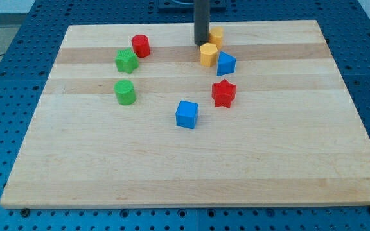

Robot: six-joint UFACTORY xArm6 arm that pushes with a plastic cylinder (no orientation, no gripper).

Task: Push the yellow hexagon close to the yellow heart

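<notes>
Two yellow blocks sit almost together: the hexagon (208,54) lies just below the heart (217,34). My tip (202,43), no gripper, stands between them, just behind the hexagon. Next needs only a tiny nudge upward.

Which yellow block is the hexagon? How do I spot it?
Look near the top edge of the wooden board, where the dark rod ends at my tip. Just below it sits the yellow hexagon, touching a blue block; the other yellow block is just to the right of the rod.
</notes>
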